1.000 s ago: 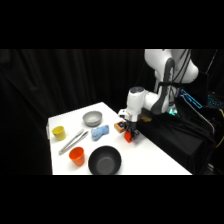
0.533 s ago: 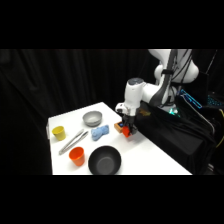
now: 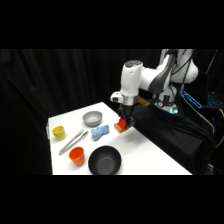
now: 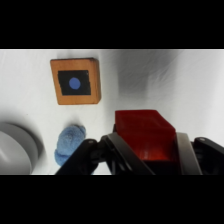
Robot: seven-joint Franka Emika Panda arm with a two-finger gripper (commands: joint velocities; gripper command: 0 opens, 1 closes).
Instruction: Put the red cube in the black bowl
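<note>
White counter (image 3: 150, 160) carries everything in the side view. Farthest to the left, near nine o'clock, sits a small yellow cup (image 3: 58, 132). Beside it, toward the middle, metal tongs (image 3: 71, 141) lie slantwise, and just below them at about seven o'clock stands an orange cup (image 3: 76, 156). At six o'clock, near the front edge, rests the black bowl (image 3: 104, 161), the widest dish there, with nothing showing inside it. Up toward eleven o'clock is the smaller grey metal bowl (image 3: 92, 118), and close to its lower right lies a crumpled blue cloth (image 3: 100, 133). To the right of the cloth, around one o'clock, the tool (image 3: 124, 124) comes down from the white arm (image 3: 150, 80) and is clamped on the red cube (image 3: 122, 126), which hangs above the counter, well apart from the black bowl.

Seen from the wrist, the grey metal bowl's rim (image 4: 20, 147) curves in at eight o'clock, with the blue cloth (image 4: 69, 142) just beside it. At eleven o'clock lies an orange-brown block (image 4: 75, 81) with a dark square top and a blue dot in its middle, flat on the counter (image 4: 190, 85). The red cube (image 4: 145, 135) fills the space at five o'clock, gripped between the tool's black linkage arms, its shadow falling on the white surface above it.
</note>
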